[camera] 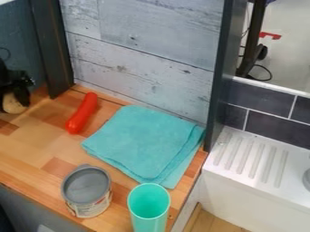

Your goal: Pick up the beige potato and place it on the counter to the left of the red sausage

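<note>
Mint cup (pixel 149 200) stands at six o'clock; at nine, fingers (pixel 23 94) pinch a tan object (pixel 12 104), near a red sausage (pixel 82 113).

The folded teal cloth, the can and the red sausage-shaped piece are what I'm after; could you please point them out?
Folded teal cloth (pixel 142 142): camera view, middle of its top.
Can (pixel 87 190): camera view, its grey top.
Red sausage-shaped piece (pixel 82 113): camera view, mid-length.

The black pincer (pixel 15 96) partly hides a beige object (pixel 12 105); the bottom edge crops the green cup (pixel 149 221).
</note>
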`<act>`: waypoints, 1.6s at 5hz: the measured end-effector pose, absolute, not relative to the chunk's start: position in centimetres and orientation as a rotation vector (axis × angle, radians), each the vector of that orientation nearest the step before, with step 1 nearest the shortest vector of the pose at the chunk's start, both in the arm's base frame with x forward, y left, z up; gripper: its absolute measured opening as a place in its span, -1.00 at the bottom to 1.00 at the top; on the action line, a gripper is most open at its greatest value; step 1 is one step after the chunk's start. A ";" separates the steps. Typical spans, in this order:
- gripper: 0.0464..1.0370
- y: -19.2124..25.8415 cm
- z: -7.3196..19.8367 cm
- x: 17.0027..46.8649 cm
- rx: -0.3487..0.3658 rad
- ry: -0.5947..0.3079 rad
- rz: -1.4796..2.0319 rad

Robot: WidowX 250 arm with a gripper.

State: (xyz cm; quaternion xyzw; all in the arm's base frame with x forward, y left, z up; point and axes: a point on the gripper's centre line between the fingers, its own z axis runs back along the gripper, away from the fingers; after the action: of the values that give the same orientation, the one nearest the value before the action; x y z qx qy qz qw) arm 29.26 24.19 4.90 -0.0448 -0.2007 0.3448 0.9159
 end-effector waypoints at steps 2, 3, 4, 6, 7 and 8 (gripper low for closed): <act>0.17 22.6 3.6 33.2 -0.215 -0.415 0.662; 0.17 21.5 2.9 33.8 -0.255 -0.372 0.651; 0.17 21.1 2.3 33.9 -0.251 -0.333 0.651; 0.29 21.1 1.5 33.7 -0.247 -0.254 0.660; 0.81 20.6 1.5 33.5 -0.226 -0.210 0.675; 0.92 20.5 2.1 33.0 -0.196 -0.217 0.675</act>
State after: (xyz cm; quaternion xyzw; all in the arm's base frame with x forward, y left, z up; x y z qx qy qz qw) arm 32.95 20.48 2.13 -0.0956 -0.1060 0.3300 0.9331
